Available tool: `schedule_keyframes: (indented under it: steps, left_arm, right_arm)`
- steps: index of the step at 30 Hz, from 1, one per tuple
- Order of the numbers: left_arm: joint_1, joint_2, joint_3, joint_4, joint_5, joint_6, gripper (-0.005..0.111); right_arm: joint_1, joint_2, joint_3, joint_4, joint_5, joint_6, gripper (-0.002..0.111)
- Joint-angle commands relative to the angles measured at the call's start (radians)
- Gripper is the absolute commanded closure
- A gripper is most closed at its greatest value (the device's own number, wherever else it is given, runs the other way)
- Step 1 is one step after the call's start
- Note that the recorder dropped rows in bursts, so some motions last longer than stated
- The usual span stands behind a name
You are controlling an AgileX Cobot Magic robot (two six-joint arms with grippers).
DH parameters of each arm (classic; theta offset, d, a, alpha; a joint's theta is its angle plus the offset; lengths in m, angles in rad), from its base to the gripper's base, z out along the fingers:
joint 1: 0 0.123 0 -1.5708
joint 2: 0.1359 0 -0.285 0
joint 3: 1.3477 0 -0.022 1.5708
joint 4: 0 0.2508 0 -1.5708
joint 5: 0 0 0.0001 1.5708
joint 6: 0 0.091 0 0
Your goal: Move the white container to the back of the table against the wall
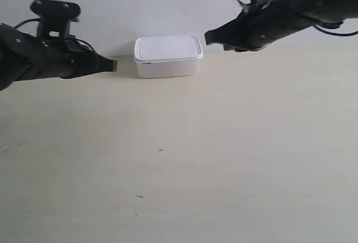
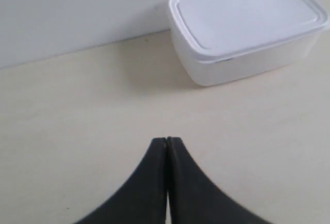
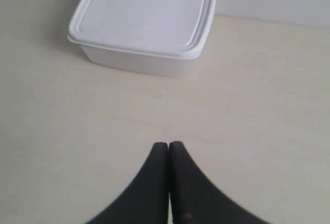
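The white container (image 1: 168,56) with its rimmed lid sits at the back of the table (image 1: 179,159), close to the wall (image 1: 140,2); whether it touches I cannot tell. The arm at the exterior view's left holds its shut gripper (image 1: 113,64) a short way from the box's side. The arm at the exterior view's right hovers with its shut gripper (image 1: 208,36) just beyond the box's other end. In the left wrist view my gripper (image 2: 166,140) is shut and empty, short of the container (image 2: 247,28). My right gripper (image 3: 168,144) is likewise shut and empty, apart from the container (image 3: 144,22).
A few tiny dark specks (image 1: 160,150) mark the beige tabletop in front of the box. Both black arms reach in from the sides at the level of the wall line. Nothing else stands on the table.
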State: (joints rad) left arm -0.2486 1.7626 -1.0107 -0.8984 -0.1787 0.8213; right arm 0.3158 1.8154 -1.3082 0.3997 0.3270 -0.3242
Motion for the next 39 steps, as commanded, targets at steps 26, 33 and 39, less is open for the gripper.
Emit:
schedule_keyframes:
  steps: [26,33,39]
  left_arm:
    - [-0.299,-1.424,0.624,0.041,0.004,-0.096,0.107]
    - [-0.299,-1.385,0.624,0.041,-0.003,-0.125,0.107]
    - [-0.299,-1.378,0.624,0.041,0.045,-0.126,0.107]
  right_arm:
    - [0.191,-1.244,0.635,-0.013,-0.018,0.065,0.108]
    - [0.191,-1.209,0.646,-0.013,-0.164,0.063,0.108]
    - [0.191,-1.188,0.646,-0.013,-0.172,0.063,0.108]
